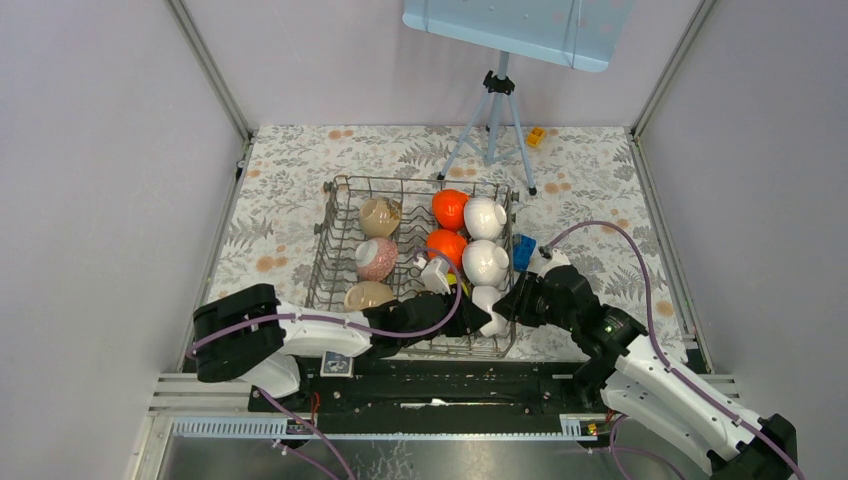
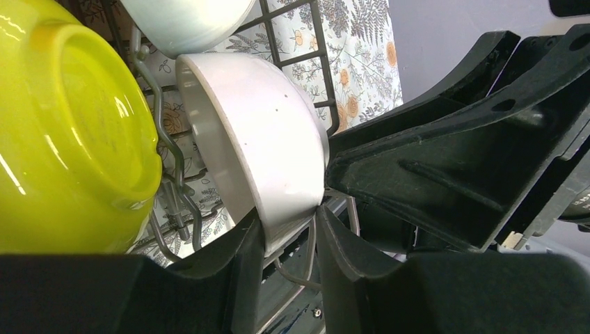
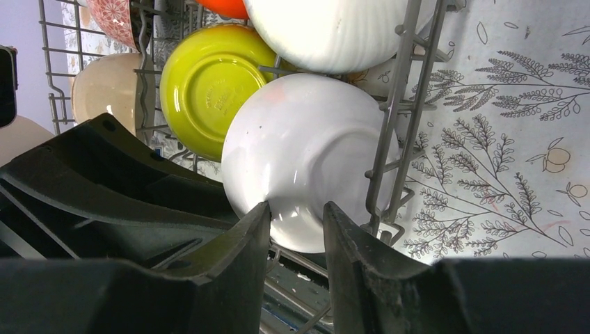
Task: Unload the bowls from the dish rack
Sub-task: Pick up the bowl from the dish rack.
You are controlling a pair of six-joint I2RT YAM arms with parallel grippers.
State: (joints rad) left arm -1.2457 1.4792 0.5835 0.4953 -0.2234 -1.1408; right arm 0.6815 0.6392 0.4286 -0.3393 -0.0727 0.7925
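The dish rack (image 1: 330, 240) holds two orange-red bowls (image 1: 450, 208), white bowls (image 1: 485, 262), beige bowls (image 1: 380, 215) and a pink patterned bowl (image 1: 377, 258). A white bowl (image 1: 490, 310) stands on edge in the rack's near right corner, beside a lime-yellow bowl (image 2: 69, 132). My left gripper (image 2: 292, 233) is part open at this white bowl (image 2: 271, 139), one finger inside its rim and one on its outer wall. My right gripper (image 3: 297, 212) comes from the right. Its jaws stand slightly apart, tips against the bowl's (image 3: 306, 153) rounded outer wall.
A grey tripod (image 1: 495, 120) carrying a pale blue board (image 1: 510, 25) stands behind the rack. A small blue block (image 1: 523, 250) lies by the rack's right side, and a small yellow block (image 1: 536, 136) at the back. Walls close in left, right and behind.
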